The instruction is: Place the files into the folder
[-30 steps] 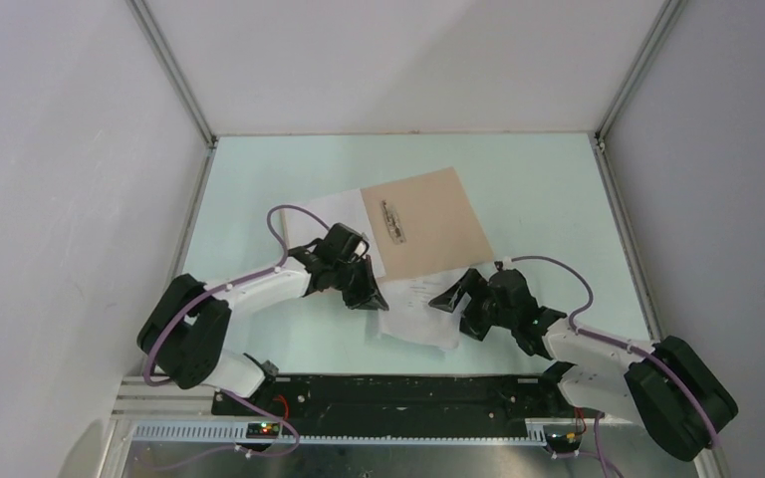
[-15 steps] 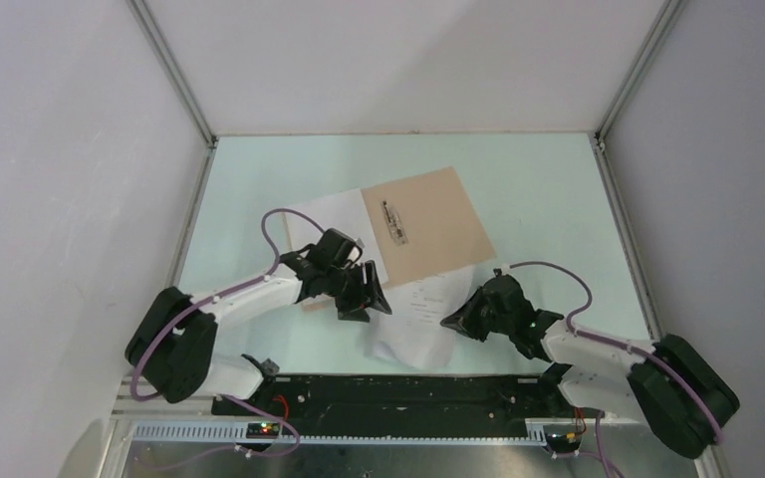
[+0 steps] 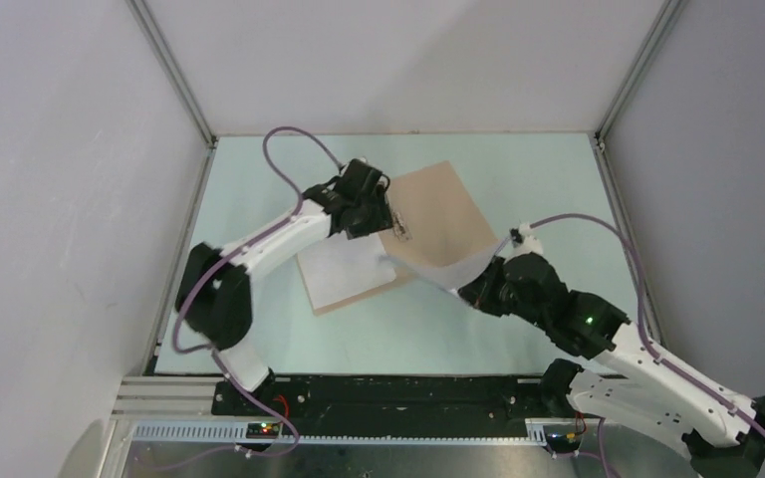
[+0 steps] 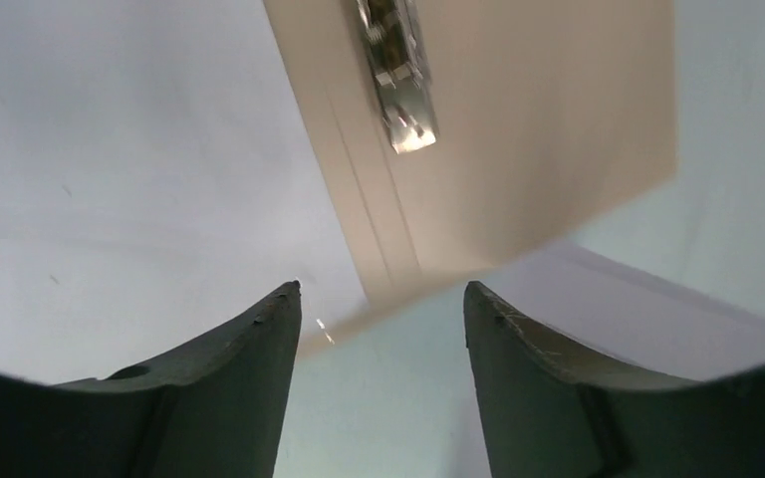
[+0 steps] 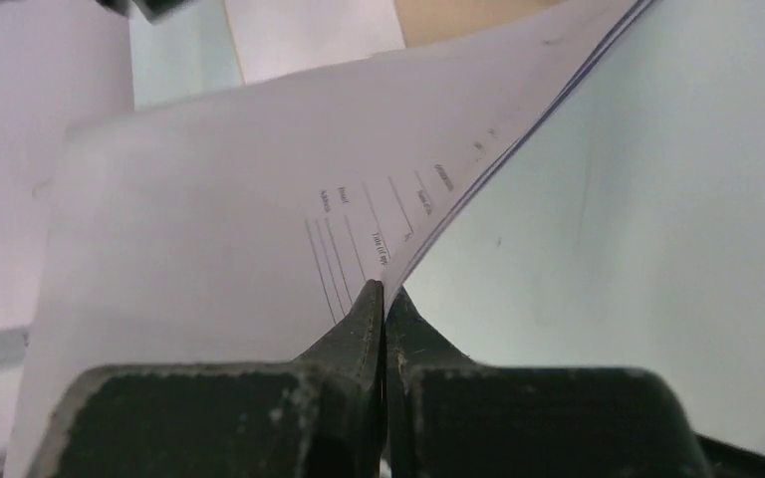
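1. Pale green surface [image 3: 548,179] carries the open tan folder [image 3: 443,204].
2. Lifted and curved, the files [image 5: 209,229] are pinched between the closed right fingers [image 5: 359,329] and reach ahead of them over the folder's near edge.
3. Wide apart and empty, the left fingers [image 4: 249,358] hover above the folder's spine, with its metal clip [image 4: 395,80] just ahead.

The left arm [image 3: 279,237] and right arm [image 3: 657,370] have white links between bulky black joints, each trailed by a lilac cable [image 3: 294,134]. A small green light [image 3: 590,320] glows on a right-arm joint, toward four o'clock overhead. The left gripper [image 4: 381,289] has dark, tapering, scuffed fingers [image 4: 229,398].
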Controlling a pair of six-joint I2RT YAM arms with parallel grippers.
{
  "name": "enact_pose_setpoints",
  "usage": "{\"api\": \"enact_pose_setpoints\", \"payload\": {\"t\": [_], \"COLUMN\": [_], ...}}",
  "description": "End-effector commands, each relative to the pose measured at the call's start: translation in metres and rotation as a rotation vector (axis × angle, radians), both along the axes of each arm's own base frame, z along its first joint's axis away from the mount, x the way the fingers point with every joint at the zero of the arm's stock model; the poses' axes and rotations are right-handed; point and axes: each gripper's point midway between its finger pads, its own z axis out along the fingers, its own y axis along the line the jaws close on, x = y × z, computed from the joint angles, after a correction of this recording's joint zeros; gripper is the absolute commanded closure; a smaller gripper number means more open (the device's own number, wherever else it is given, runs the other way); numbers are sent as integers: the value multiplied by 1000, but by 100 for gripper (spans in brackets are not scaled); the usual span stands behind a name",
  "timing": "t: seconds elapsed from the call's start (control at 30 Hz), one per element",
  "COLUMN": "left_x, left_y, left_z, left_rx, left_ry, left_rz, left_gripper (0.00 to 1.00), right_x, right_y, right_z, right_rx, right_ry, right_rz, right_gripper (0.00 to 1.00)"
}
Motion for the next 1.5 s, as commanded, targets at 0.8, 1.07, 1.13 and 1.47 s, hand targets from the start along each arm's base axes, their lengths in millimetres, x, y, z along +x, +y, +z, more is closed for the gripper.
{"api": "enact_pose_setpoints", "payload": {"t": [0.8,1.07,1.13,1.47], "left_x": [157,172,176,191], "left_y": [-17,-4,1,-3], "left_z": [-54,-66,-71,-91], "left_rx": [151,152,145,134], "left_ry": [-114,-109,-99,-62], "left_rz": [381,458,473,426], "left_gripper": [53,58,59,62], "right_x": [97,89,88,88], "right_y": [-76,-80,-81,-79], "right_z": [136,136,136,135], "right_rx": [-155,-160,-162,-163], "right_ry": [-377,-373,-373,-369], "right_rz": [-184,-184,-183,-176], "right_gripper": [100,100,100,100]}}
